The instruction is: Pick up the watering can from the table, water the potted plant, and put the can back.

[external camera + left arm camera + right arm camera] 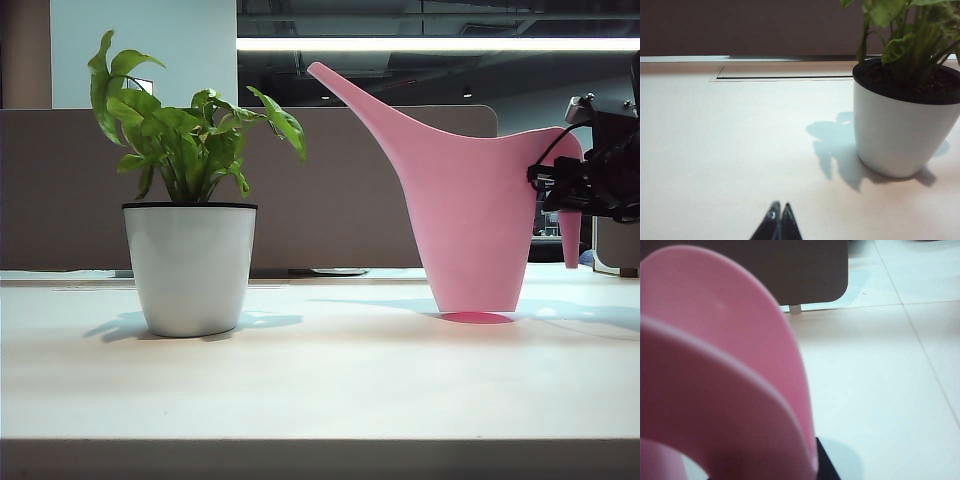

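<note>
The right gripper [572, 190] clasps the curved handle of the pink watering can [470, 200], lifted just clear of the table [320, 390], right of the potted plant [190, 265]. The left gripper [779, 216] rests pinched together near the pot. Only setting the can down and letting go remain.

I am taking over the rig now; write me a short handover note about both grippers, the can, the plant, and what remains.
Left gripper: shut, holds nothing, low over the table near the potted plant.
Right gripper: at the handle of the watering can, at the right edge of the exterior view; the pink handle fills its wrist view, so it seems closed on it, though the fingers are hidden.
Can: its base looks slightly lifted or tilted above its shadow, spout pointing toward the plant, well apart from it.
Plant: upright on the table, left side.
Done: can grasped, it seems.
Left: set can down, let go.
</note>
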Robot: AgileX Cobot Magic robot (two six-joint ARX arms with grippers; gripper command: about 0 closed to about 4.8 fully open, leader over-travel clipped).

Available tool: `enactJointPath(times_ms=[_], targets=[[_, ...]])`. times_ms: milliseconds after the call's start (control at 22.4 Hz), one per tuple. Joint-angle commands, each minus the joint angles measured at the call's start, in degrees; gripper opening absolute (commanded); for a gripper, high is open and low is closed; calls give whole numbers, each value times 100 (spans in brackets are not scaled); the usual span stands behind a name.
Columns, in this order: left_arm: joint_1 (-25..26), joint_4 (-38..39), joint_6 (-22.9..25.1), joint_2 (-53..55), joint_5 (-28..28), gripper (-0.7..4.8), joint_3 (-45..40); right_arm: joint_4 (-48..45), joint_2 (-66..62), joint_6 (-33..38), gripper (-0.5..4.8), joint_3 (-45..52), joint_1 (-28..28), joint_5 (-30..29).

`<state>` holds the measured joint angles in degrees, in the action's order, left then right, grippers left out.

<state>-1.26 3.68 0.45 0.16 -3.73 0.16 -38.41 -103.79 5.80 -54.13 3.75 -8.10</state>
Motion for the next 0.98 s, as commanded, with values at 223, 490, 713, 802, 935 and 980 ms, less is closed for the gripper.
enactJointPath(times_ms=[223, 490, 713, 802, 935, 980], targets=[[9, -52, 20, 0, 9, -5, 22, -396, 114, 142, 149, 79, -15, -391], [9, -52, 20, 0, 9, -5, 22, -105, 116, 120, 166, 79, -9, -409], [9, -52, 20, 0, 9, -5, 22, 369, 127, -4, 210, 81, 9, -409], [9, -52, 20, 0, 7, -5, 22, 562, 199, -7, 212, 90, 9, -409], [9, -52, 20, 0, 7, -5, 22, 737, 315, -46, 211, 96, 11, -409], [9, -52, 17, 0, 9, -5, 22, 813, 361, -92, 211, 98, 11, -409]])
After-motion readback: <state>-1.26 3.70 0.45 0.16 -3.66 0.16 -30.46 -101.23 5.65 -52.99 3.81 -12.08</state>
